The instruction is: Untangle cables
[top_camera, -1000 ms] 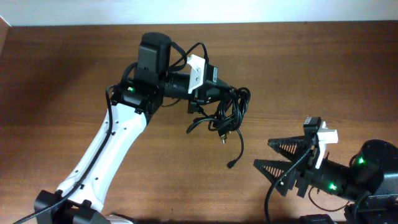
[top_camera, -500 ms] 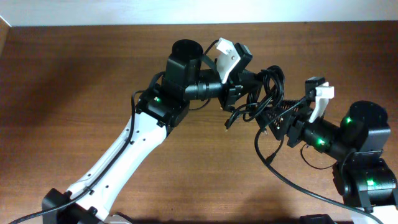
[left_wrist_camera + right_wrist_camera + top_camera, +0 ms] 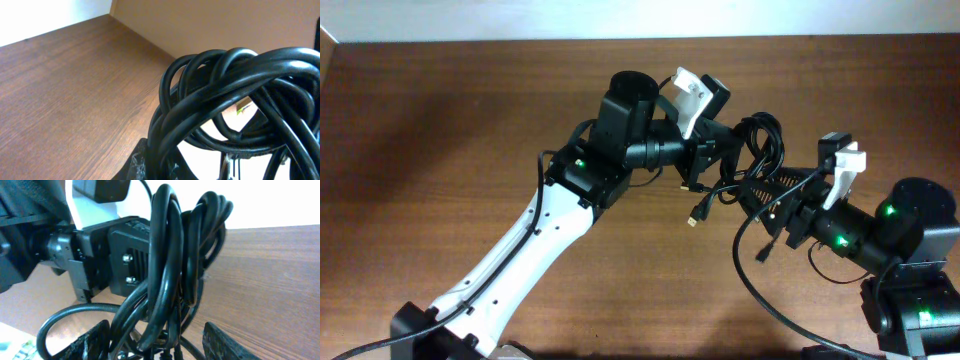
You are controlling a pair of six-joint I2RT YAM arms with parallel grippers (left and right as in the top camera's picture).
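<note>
The cables (image 3: 760, 143) are a knot of thin black cords held above the table between both arms. My left gripper (image 3: 712, 158) is shut on the knot's left side; in the left wrist view the loops (image 3: 225, 95) fill the frame above the jaws (image 3: 160, 165). My right gripper (image 3: 767, 195) is open, with its fingers on either side of the knot's lower part. In the right wrist view (image 3: 165, 345) the cords (image 3: 165, 270) hang between the spread fingers. One plug end (image 3: 695, 218) dangles below the left gripper and another (image 3: 760, 255) hangs lower right.
The brown wooden table (image 3: 440, 120) lies under both arms. A pale wall strip (image 3: 620, 18) runs along the far edge. The left arm's white link (image 3: 520, 260) crosses the lower left. The right arm's base (image 3: 910, 300) sits at the lower right.
The left gripper carried the knot to the right. The right arm moved in from the lower right and brought its open fingers around the knot.
</note>
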